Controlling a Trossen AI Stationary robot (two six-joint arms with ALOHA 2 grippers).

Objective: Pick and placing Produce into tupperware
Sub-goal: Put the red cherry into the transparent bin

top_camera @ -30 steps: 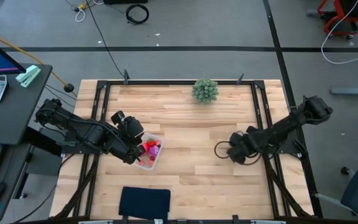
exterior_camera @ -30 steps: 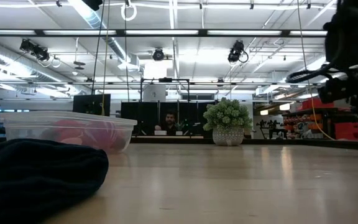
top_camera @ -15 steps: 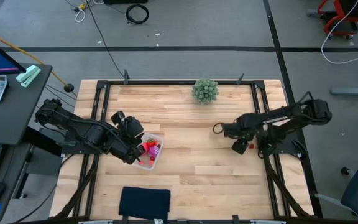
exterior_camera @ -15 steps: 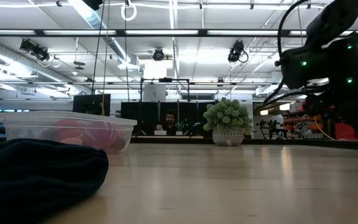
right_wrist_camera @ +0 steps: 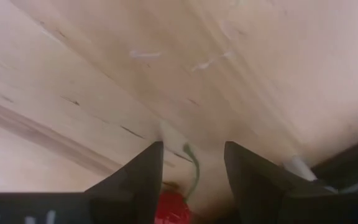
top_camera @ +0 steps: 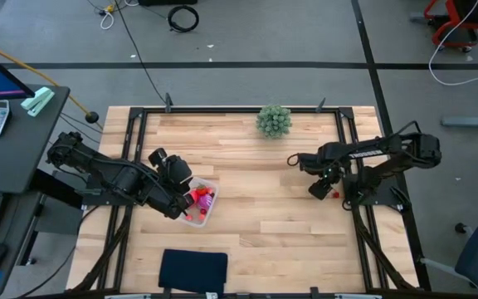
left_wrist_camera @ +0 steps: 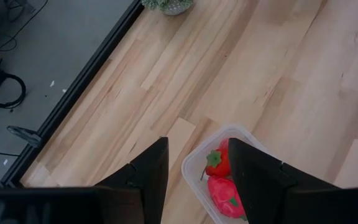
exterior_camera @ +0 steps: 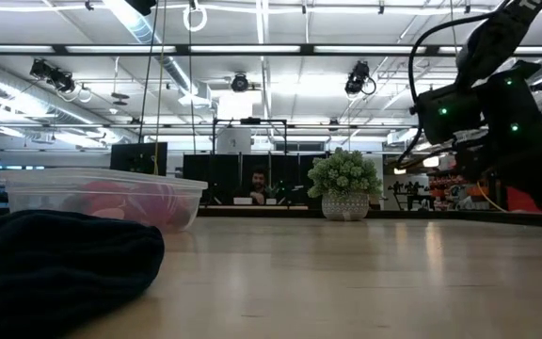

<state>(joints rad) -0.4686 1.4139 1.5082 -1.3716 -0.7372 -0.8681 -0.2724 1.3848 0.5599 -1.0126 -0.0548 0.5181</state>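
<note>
The clear tupperware [top_camera: 208, 214] stands on the table's left half and holds red pieces, a pink-red piece and a purple ball; it also shows in the low view [exterior_camera: 102, 193]. My left gripper [top_camera: 179, 199] is open and empty at the tub's left end, with its fingers over the tub's rim [left_wrist_camera: 194, 163]. My right gripper [top_camera: 322, 191] is near the table's right edge, down at the wood, and is part open around a small red produce piece [top_camera: 329, 193] with a green stem. The right arm shows high in the low view [exterior_camera: 478, 108]. My right gripper has the red piece [right_wrist_camera: 171, 208] between its two open fingers, far back at the picture's bottom edge, with the green stem [right_wrist_camera: 194, 171] curling out forward. The fingers slant down toward the wood. The piece rests on the table.
A green bushy plant [top_camera: 273, 120] stands at the far edge's middle. A black pad [top_camera: 192, 270] lies at the near edge, left of centre, and fills the low view's left foreground [exterior_camera: 55, 264]. Bare wood lies between the tub and the right gripper. A person sits beyond the table.
My right gripper has swung toward the far edge, and the red piece now shows at its fingers.
</note>
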